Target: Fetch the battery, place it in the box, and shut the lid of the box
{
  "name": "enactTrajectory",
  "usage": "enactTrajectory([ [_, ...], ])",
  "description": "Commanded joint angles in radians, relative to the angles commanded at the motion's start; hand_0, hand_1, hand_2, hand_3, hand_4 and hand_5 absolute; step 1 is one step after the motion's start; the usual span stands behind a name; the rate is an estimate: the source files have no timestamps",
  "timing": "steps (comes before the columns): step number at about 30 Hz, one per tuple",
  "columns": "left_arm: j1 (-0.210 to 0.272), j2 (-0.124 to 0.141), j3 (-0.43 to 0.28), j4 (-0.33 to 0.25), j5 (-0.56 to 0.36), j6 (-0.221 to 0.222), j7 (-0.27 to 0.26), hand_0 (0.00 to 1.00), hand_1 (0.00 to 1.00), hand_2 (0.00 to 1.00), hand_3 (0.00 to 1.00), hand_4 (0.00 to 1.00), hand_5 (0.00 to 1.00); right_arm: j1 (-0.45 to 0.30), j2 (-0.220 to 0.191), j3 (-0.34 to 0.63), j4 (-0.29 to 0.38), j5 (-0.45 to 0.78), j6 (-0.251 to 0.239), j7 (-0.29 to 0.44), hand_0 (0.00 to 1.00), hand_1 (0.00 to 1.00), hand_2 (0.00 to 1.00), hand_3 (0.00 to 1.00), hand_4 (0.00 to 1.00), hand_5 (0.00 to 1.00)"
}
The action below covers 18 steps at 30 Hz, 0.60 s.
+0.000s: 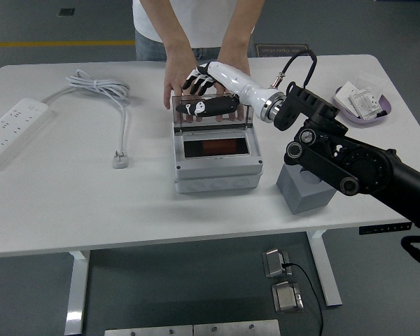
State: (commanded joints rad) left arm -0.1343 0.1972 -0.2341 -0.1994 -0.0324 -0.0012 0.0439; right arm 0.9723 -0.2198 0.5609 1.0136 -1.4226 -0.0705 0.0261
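Right hand (204, 94), fingers spread and holding nothing, hovers at the box (215, 162) lid (211, 110); no writing is readable.

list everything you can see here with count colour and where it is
box: 1, grey, table centre, clear lid upright
battery: 1, orange, inside box
power strip: 1, white, far left
cable: 1, white, left of box
dish: 1, purple, far right, holding white items
block: 1, grey, right of box
table: 1, white
person's hands: 2, behind lid
right hand: 1, white and black, fingers spread at the lid's top
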Motion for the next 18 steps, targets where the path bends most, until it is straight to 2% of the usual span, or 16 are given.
enactTrajectory([
  [3, -0.003, 0.002, -0.006, 0.000, 0.008, 0.000, 0.002, 0.632, 0.686, 0.637, 0.651, 0.629, 0.186, 0.040, 0.018, -0.020, -0.058, 0.034, 0.001, 0.013, 0.714, 0.587, 0.609, 0.662, 0.929, 0.550],
  [10, -0.014, 0.009, -0.016, -0.001, 0.023, 0.001, 0.007, 0.632, 0.686, 0.636, 0.652, 0.629, 0.186, 0.127, 0.051, -0.130, -0.215, 0.152, 0.006, 0.047, 0.716, 0.588, 0.613, 0.661, 0.925, 0.553],
  [15, -0.022, 0.013, -0.033, -0.001, 0.046, 0.002, 0.015, 0.632, 0.686, 0.636, 0.652, 0.629, 0.186, 0.147, 0.048, -0.202, -0.321, 0.218, 0.006, 0.071, 0.716, 0.588, 0.613, 0.661, 0.925, 0.553],
  [18, -0.027, 0.014, -0.038, -0.002, 0.053, 0.003, 0.017, 0.632, 0.686, 0.636, 0.652, 0.629, 0.187, 0.139, 0.036, -0.231, -0.358, 0.238, 0.003, 0.081, 0.716, 0.594, 0.613, 0.661, 0.923, 0.554],
])
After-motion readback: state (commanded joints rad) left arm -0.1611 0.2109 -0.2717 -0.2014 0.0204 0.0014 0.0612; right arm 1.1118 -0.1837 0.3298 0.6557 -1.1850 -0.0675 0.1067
